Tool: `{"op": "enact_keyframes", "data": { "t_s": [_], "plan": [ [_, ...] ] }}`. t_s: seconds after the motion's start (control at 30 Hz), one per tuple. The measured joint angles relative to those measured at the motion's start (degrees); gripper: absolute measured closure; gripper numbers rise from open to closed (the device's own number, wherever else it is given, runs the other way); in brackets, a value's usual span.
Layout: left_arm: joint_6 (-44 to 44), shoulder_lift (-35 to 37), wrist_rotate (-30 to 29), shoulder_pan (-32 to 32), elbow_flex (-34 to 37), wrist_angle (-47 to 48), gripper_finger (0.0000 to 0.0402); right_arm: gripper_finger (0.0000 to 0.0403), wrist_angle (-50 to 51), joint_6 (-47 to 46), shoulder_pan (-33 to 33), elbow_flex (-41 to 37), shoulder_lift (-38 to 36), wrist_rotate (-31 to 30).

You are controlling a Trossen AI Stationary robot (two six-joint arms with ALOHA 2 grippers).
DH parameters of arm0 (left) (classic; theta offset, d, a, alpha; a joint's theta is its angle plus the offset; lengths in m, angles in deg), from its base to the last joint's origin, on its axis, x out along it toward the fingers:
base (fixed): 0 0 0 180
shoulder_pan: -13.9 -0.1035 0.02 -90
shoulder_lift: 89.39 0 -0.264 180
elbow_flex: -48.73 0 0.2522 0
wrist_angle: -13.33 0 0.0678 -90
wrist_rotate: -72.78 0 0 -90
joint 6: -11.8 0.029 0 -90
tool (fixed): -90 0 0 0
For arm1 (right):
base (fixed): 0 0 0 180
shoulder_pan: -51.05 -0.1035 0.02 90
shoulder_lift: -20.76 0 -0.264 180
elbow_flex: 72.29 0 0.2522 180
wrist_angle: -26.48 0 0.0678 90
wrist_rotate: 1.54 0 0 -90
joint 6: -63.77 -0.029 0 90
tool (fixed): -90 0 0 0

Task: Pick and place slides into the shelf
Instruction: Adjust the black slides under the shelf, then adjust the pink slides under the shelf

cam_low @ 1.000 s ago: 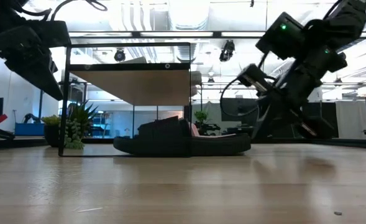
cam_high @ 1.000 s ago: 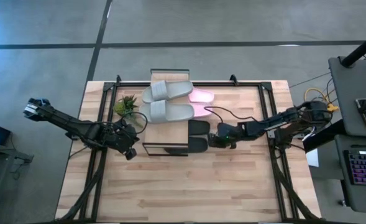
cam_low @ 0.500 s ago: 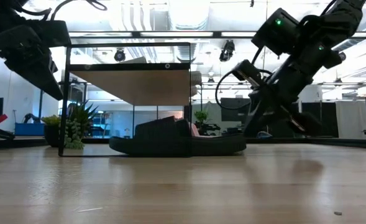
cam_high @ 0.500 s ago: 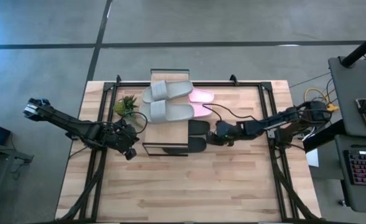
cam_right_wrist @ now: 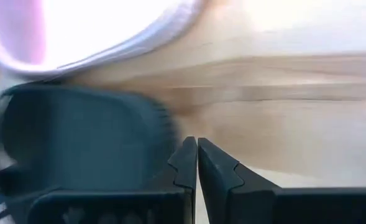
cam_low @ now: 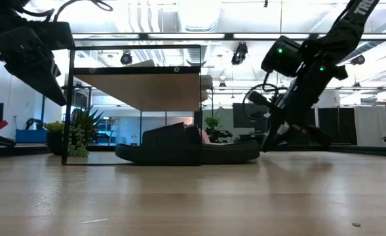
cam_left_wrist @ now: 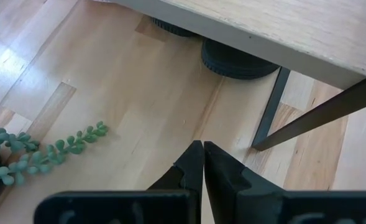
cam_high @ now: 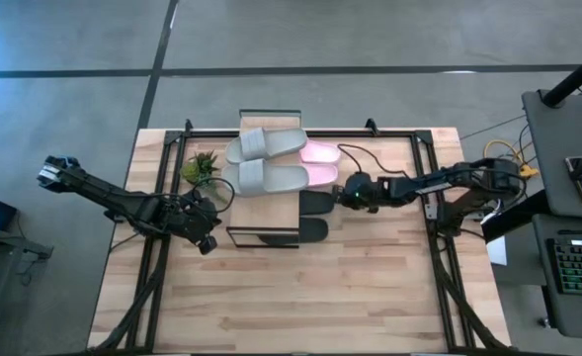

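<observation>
The shelf (cam_high: 266,213) stands mid-table, its plank top on thin black legs. Two grey slides (cam_high: 268,160) lie on its top. Two pink slides lie on the table by the shelf's right side. Two black slides (cam_high: 315,215) lie on the table, partly under the plank; they also show in the low view (cam_low: 186,147). My right gripper (cam_high: 343,195) is shut, low, at the far black slide's (cam_right_wrist: 77,137) outer end. My left gripper (cam_high: 207,220) is shut and empty, above the table left of the shelf. My right gripper's shut fingers (cam_right_wrist: 186,158) slant down from the table's right, close beside the far black slide's outer end (cam_right_wrist: 161,124). I cannot tell whether they touch it. The slide lies flat on the table.
A small green plant (cam_high: 200,166) stands left of the shelf, near my left gripper. Black frame rails (cam_high: 419,168) run along the table's sides and back. Bare wood stretches across the near half (cam_high: 291,297). A desk with a keyboard stands beyond the right edge.
My right gripper, shut, has first gone a little toward the table's left at the near black slide, which has slid slightly further under the shelf. It has then moved toward the table's far edge, to the far black slide's end.
</observation>
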Motion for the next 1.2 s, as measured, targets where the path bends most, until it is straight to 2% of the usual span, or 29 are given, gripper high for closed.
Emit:
{"op": "enact_keyframes", "data": {
  "t_s": [0.13,0.33,0.4,0.57,0.67,1.0,1.2],
  "plan": [
    [0.0,0.0,0.0,0.0,0.0,0.0,0.0402,0.0394,-4.2,3.4,1.2,0.6,2.2,4.5],
    [0.0,0.0,0.0,0.0,0.0,0.0,0.0402,0.0394,-4.0,6.1,1.1,4.3,7.5,6.3],
    [0.0,0.0,0.2,0.0,0.0,0.0,0.0402,0.0394,-3.2,5.6,1.1,5.1,7.5,3.9],
    [0.0,0.0,0.6,0.0,0.0,0.0,0.0402,0.0394,4.1,2.1,2.0,6.4,3.6,-8.7],
    [0.0,0.0,0.6,0.0,0.0,0.0,0.0402,0.0394,8.2,5.4,4.8,7.0,2.5,-9.9],
    [0.0,0.0,0.5,0.0,0.0,0.1,0.0402,0.0394,4.3,16.4,15.0,8.4,5.5,-4.6],
    [0.0,0.0,0.5,0.0,0.0,0.1,0.0402,0.0394,3.4,21.4,16.2,12.8,11.1,1.1]
  ]
}}
